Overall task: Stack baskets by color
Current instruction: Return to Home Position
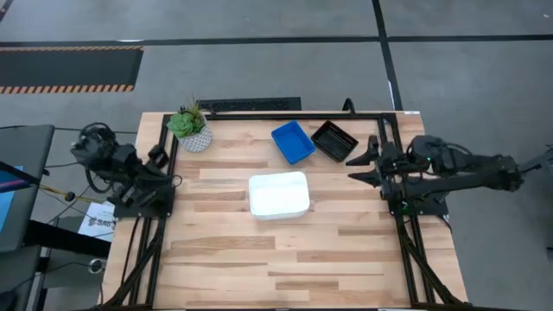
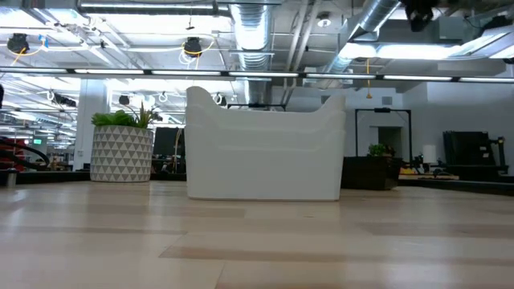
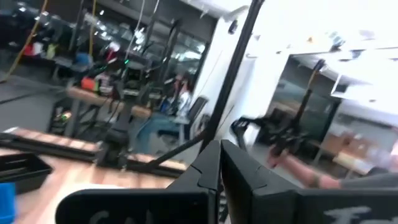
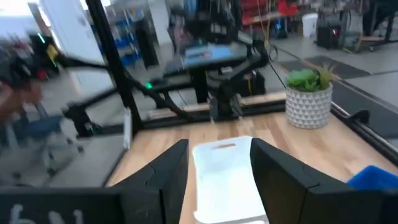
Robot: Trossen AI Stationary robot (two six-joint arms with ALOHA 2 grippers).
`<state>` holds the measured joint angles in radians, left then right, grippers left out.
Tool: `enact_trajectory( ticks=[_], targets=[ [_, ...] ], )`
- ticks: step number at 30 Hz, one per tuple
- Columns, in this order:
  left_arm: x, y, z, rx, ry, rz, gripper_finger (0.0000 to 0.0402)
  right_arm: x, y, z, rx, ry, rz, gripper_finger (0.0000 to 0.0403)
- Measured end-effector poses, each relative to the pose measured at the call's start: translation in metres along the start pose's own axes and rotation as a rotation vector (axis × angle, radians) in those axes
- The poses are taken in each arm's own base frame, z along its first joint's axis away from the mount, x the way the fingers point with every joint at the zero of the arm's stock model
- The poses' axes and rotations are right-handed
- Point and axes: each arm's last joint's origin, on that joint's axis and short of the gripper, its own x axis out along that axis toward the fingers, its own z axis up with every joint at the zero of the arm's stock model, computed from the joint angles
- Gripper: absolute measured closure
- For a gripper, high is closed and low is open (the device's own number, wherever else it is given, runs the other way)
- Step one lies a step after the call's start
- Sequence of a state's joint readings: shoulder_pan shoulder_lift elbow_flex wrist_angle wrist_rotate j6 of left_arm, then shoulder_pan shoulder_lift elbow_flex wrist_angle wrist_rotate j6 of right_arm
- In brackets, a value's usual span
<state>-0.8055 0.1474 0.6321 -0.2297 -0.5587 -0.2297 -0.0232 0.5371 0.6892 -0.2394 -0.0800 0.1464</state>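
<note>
Wood desk [image 1: 225, 250] from above bore the white stack [image 1: 279, 194] at centre, blue stack [image 1: 293, 142] and black basket [image 1: 333, 140] along the edge with the plant [image 1: 192, 130], left claw [image 1: 167, 167] and right claw [image 1: 356, 164] at its sides; low down, the plant stood beside the white stack; wrist views showed left claw narrow, right claw wide.

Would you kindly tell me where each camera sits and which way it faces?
High: above the table, looking straight down; left arm, right arm at its sides.
Low: at tabletop height, looking level at the white stack.
Left wrist: faces across the table, over shut left jaws.
Right wrist: faces the white stack past open right jaws.
Shared: high, low, right wrist all show the plant.
</note>
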Motion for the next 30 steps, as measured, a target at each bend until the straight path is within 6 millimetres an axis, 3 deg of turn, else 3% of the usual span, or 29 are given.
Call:
enact_trajectory(
  ticks=[5, 13, 22, 30],
  targets=[
    [-0.001, 0.008, -0.033, -0.024, -0.035, -0.030, 0.0401, -0.015, -0.008, -0.034, 0.066, -0.097, 0.013, 0.0207],
    [0.001, 0.010, -0.063, -0.029, -0.035, -0.146, 0.0401, -0.039, -0.009, -0.062, 0.139, -0.272, 0.021, 0.0210],
    [0.007, 0.013, -0.087, -0.020, 0.012, -0.133, 0.0401, -0.016, -0.020, -0.128, 0.168, -0.431, 0.020, 0.0207],
    [0.014, 0.026, -0.116, 0.021, 0.047, -0.007, 0.0402, -0.016, -0.022, -0.129, 0.139, -0.425, -0.044, 0.0210]
  ],
)
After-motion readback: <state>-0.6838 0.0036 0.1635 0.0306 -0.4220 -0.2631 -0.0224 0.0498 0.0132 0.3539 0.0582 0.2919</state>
